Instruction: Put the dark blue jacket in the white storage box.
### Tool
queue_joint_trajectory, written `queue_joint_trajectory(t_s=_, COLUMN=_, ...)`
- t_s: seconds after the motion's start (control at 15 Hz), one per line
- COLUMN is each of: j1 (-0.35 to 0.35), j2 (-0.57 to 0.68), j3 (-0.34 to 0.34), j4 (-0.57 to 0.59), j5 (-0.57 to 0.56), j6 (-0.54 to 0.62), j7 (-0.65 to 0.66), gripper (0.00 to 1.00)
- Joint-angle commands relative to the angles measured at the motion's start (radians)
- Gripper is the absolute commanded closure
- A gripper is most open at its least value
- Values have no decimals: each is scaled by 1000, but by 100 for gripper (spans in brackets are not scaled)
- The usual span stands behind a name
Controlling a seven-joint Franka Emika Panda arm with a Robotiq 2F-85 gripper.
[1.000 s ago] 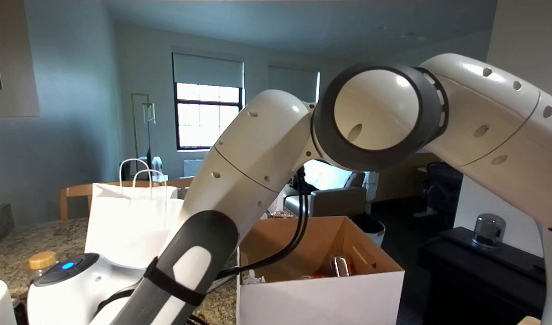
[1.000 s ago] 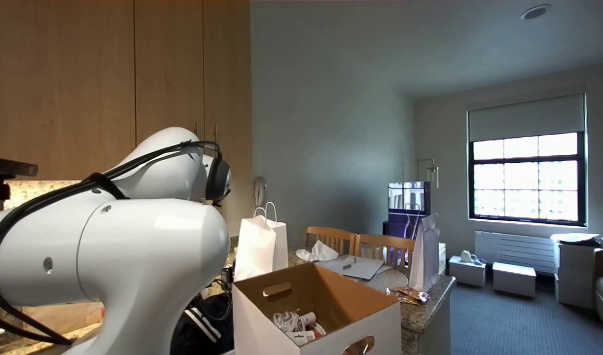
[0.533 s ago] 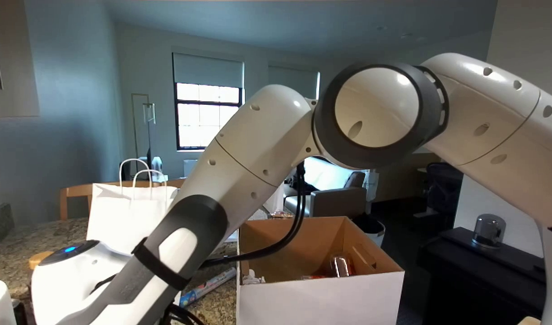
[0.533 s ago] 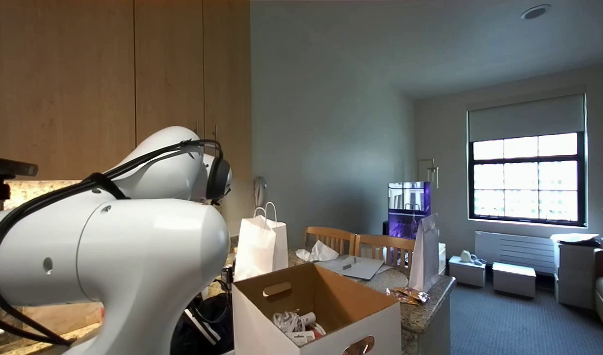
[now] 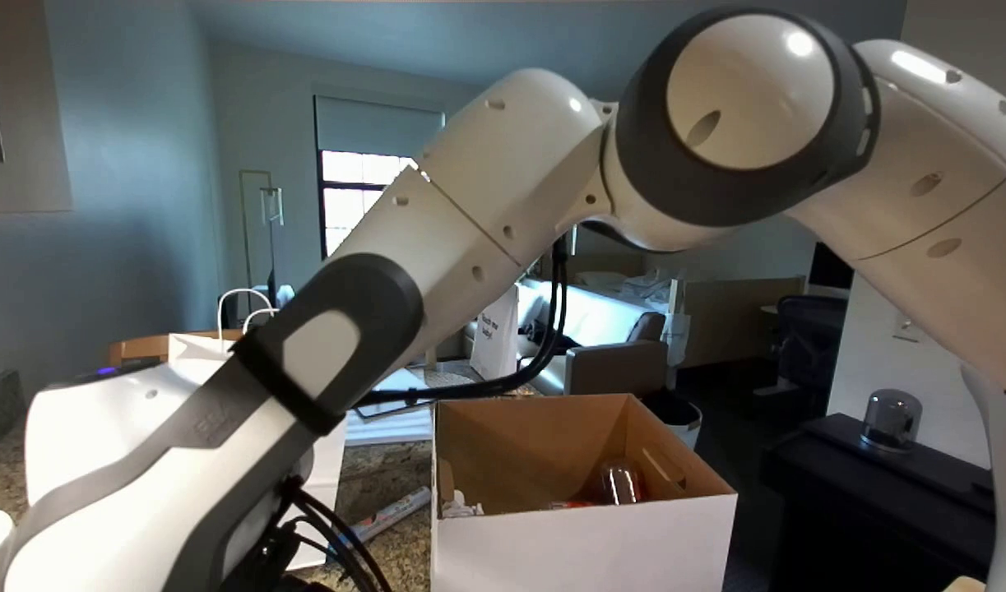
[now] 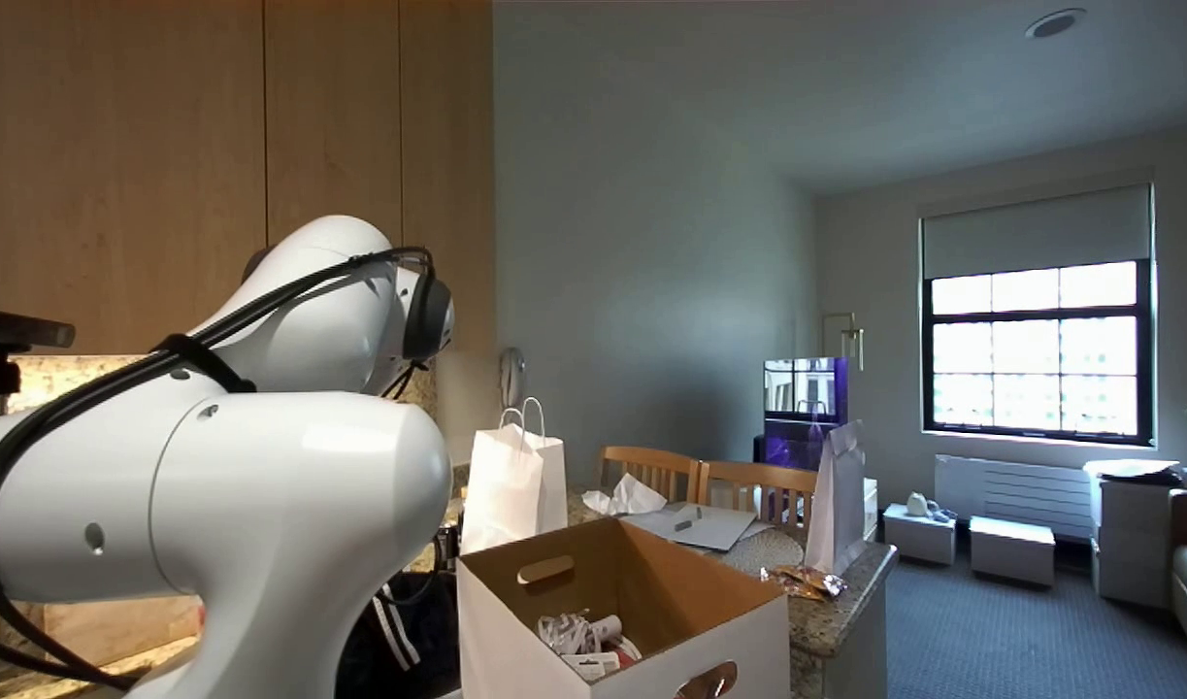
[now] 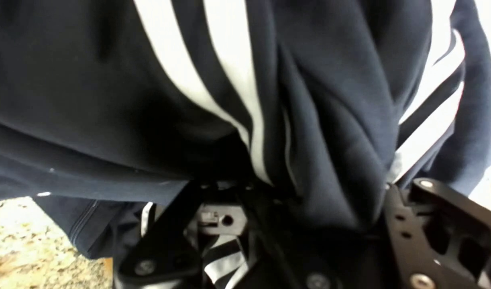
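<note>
The dark blue jacket (image 7: 337, 52), nearly black with white stripes, fills most of the wrist view. Its folds gather down between the fingers of my gripper (image 7: 323, 212), which appears shut on a thick bunch of it; the fingertips are partly covered. In an exterior view the jacket (image 6: 399, 641) shows low behind the arm, left of the white storage box (image 6: 511, 646). The box also shows in an exterior view (image 5: 581, 547), open at the top with brown inside walls. My gripper's fingers are out of sight in both exterior views.
The box holds white cables (image 6: 569, 633) and a shiny jar-like object (image 5: 622, 483). A white paper bag (image 6: 515, 485) stands on the granite counter behind it. A blue tube (image 5: 396, 511) lies beside the box. A white paper (image 6: 705, 525) lies farther back.
The arm has risen clearly, most of it in the last half second. The jacket has shifted a little and its stripes stand more upright in an exterior view. The box has not moved.
</note>
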Motion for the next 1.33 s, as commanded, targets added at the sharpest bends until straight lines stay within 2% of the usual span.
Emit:
queue_joint_trajectory(t_s=0.0, j1=-2, j2=-218, j3=10, j4=-173, j5=22, j6=-3, j7=81, gripper=89)
queue_joint_trajectory(t_s=0.2, j1=8, j2=-356, j3=4, j4=-237, j5=21, j6=1, j7=172, gripper=89)
queue_joint_trajectory(t_s=0.47, j1=39, j2=-541, j3=-38, j4=-302, j5=-36, j6=-12, j7=342, gripper=89)
queue_joint_trajectory(t_s=0.73, j1=41, j2=-725, j3=-60, j4=-355, j5=-157, j6=-32, j7=491, gripper=89)
queue_joint_trajectory(t_s=1.0, j1=-2, j2=-916, j3=-30, j4=-410, j5=-323, j6=-55, j7=655, gripper=89)
queue_joint_trajectory(t_s=1.13, j1=-46, j2=-1012, j3=2, j4=-428, j5=-353, j6=-113, j7=732, gripper=89)
queue_joint_trajectory(t_s=1.27, j1=-108, j2=-1108, j3=31, j4=-449, j5=-324, j6=-179, j7=769, gripper=89)
